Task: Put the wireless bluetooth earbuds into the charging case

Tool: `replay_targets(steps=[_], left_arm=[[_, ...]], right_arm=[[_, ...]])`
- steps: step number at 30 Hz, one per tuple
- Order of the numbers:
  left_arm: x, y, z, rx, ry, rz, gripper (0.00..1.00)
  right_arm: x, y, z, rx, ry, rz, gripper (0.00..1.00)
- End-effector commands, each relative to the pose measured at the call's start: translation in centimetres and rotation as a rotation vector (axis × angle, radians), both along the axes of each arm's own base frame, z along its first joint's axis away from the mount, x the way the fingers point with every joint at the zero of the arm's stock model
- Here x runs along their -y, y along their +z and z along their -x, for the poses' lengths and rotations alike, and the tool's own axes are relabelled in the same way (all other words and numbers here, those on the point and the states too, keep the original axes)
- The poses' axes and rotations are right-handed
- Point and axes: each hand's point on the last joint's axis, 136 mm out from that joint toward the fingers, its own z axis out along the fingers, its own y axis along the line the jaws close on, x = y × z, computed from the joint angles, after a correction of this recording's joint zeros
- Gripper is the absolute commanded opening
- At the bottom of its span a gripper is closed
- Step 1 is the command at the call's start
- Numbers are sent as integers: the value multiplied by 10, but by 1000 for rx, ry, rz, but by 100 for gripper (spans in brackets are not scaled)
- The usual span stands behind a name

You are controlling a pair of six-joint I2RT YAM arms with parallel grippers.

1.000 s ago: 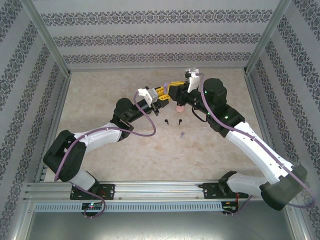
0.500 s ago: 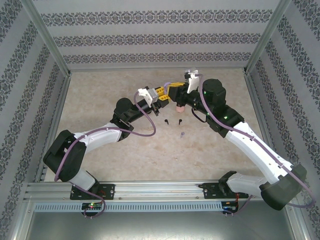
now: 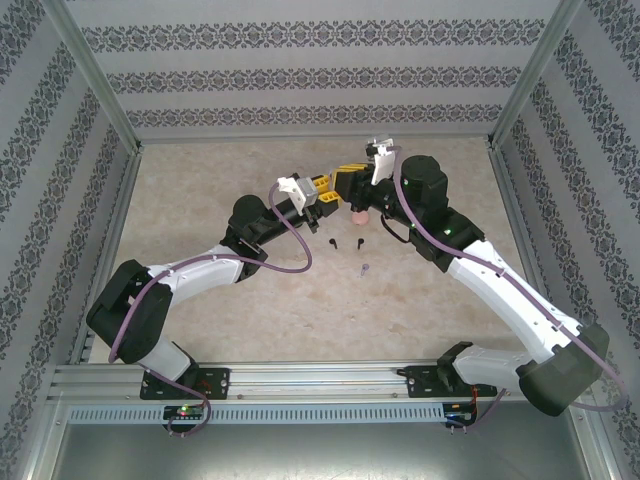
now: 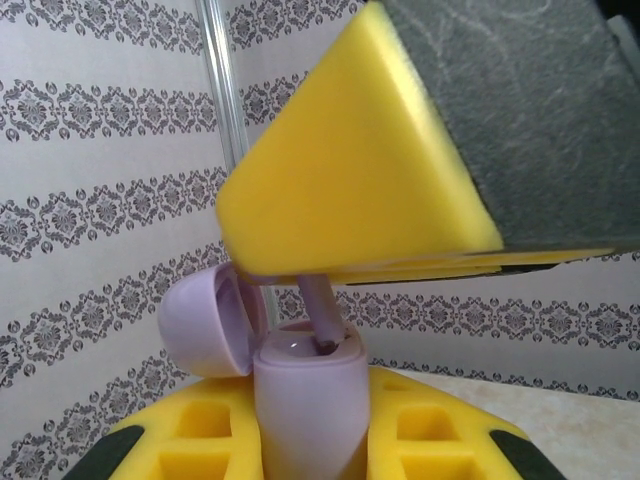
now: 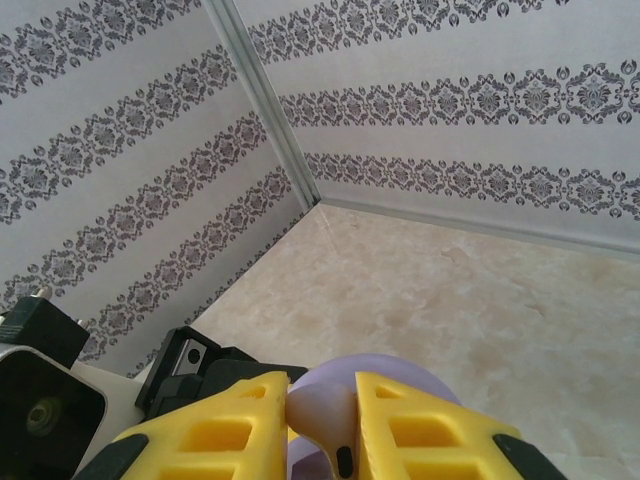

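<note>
Overhead, the two arms meet above the middle of the surface (image 3: 200, 180), a little toward its far edge. The left gripper (image 3: 322, 192) and right gripper (image 3: 350, 187) are nearly tip to tip. Just nearer than them, a pinkish case (image 3: 357, 217) sits on the surface. Two black earbuds (image 3: 333, 242) lie side by side nearer again, and a second lilac earbud (image 3: 365, 269) lies alone toward the near edge, apart from them.

From the left wrist, the left gripper (image 4: 310, 435) is clamped on an upright lilac case (image 4: 305, 400), one yellow finger on each side of it. Its lid (image 4: 205, 320) is hinged back to the left. The right gripper's yellow finger (image 4: 350, 170) hangs over the case. The stem of a lilac earbud (image 4: 320, 315) slants down from it into the case's open top.

From the right wrist, the right gripper (image 5: 320, 400) is closed on the lilac earbud (image 5: 318, 415), which is pinched between its yellow fingers. A larger rounded lilac shape shows just behind them, and I cannot tell which part of the case it is.
</note>
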Motion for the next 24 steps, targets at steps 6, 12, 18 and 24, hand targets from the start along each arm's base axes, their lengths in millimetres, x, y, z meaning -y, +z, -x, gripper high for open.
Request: replay_targets(steps=[6,12,18,24], left_arm=[[4,35,18,90,-46,42,0],[2,41,18,105,-37,47,0],[1,45,19,114,-35,54,0],[2,46,19,107,-42,53,0]], right_arm=[[2,1,-2,-9,-5,-15,20],[7,-9,5,-24,-1,-2,19],[11,-15,10,-36,2,-4,19],[4,-18,14,-52,48,0,18]])
